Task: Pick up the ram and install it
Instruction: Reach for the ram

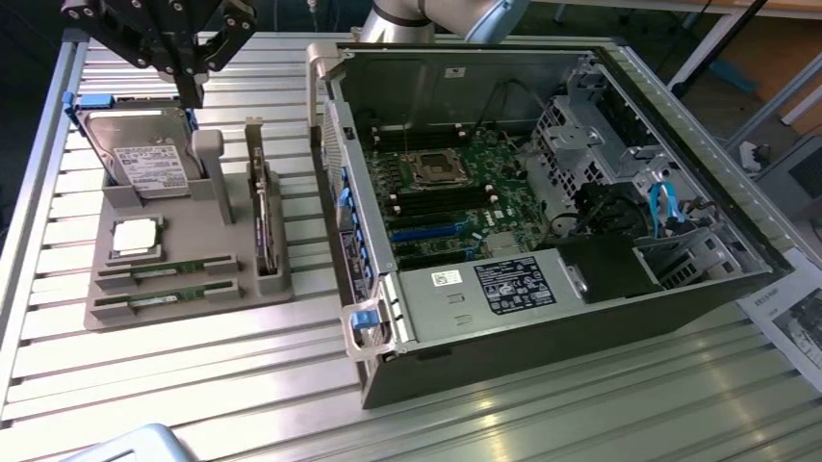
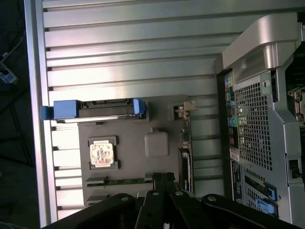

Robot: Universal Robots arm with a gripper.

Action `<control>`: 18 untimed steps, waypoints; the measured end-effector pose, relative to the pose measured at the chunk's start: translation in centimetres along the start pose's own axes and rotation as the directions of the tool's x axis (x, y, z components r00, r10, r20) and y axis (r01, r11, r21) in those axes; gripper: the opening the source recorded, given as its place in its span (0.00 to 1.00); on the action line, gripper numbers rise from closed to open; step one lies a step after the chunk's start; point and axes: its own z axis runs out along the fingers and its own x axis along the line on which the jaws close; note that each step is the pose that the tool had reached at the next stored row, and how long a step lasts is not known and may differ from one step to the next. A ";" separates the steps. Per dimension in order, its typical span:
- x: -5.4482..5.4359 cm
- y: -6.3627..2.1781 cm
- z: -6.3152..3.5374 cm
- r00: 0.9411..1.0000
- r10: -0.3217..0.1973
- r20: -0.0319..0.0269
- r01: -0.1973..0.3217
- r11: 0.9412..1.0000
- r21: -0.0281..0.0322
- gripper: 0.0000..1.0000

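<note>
ram (image 1: 167,268): 2 sticks lying in grey tray (image 1: 187,314) | gripper (image 1: 192,96): closed, empty, hovering above tray

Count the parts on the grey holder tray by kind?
Thin green circuit-board ram sticks: 2
Silver metal hard drive with blue side rails: 1
Square silver processor chip: 1
Upright dark expansion card: 1
Total: 5

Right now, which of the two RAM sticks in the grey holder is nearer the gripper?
The ram right beside the silver processor chip; the other ram stick lies at the outer edge of the holder, farther from the gripper.
</note>
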 end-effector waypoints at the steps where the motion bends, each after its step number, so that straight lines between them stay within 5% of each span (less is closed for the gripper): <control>1: 0.0 -0.03 0.00 1.000 0.000 0.000 0.000 1.000 0.000 0.10; 9: 0.3 -1.49 -0.06 1.000 0.000 0.000 0.000 1.000 0.000 0.10; 18: 2.5 -2.35 -0.03 1.000 0.000 0.000 0.000 1.000 0.000 0.10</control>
